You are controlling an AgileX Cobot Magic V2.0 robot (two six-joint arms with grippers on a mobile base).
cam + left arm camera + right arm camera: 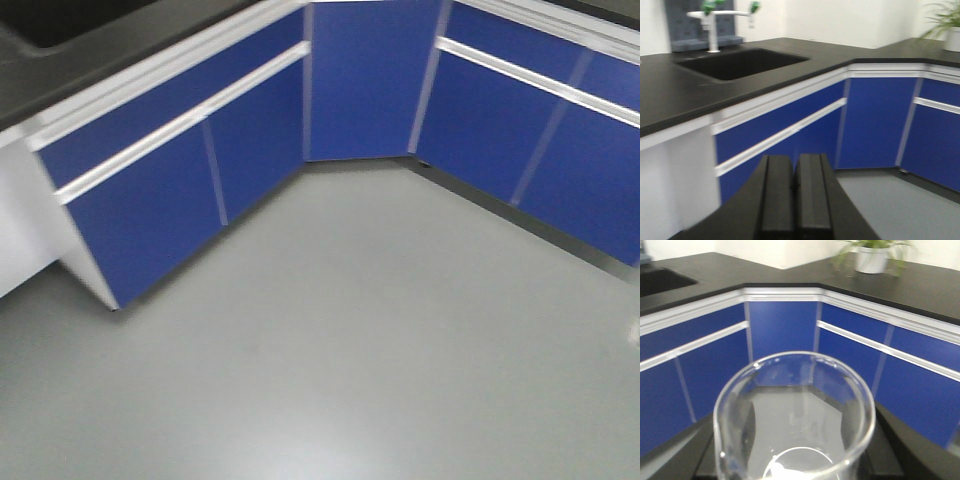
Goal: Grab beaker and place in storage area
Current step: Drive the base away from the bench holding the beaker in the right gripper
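A: Beaker, where?

B: Right wrist view, 6 o'clock, filling the lower frame. The beaker (792, 415) sits upright, mouth towards the camera. The right hand (795, 467) is pinching it, with dark fingers (687, 457) showing at 8 and 4 o'clock of the glass.

A: Left hand?

B: The left hand (795, 200) is low at 6 o'clock in its own view, fingers pressed together, nothing between them. Sink (740, 65) and tap (713, 30) are at 10 to 11 o'clock.

A: Storage area?

B: Not identified. The front view gives mostly blue cupboards (370, 80) and grey floor (330, 350). A black table (920, 287) runs at 2 o'clock in the right wrist view, with a plant pot (872, 260) at 1. Whether that is the drop-off, I cannot tell. The views are blurred.

A: Step in hand?

B: Carrying, by my reading. Hold the glass level with a firm pinch, not a crushing one, since smooth walls may slip. Clear the table edge from above before moving over it. Set the base flat on a bare patch, well apart from pot and edge, then spread the fingers.
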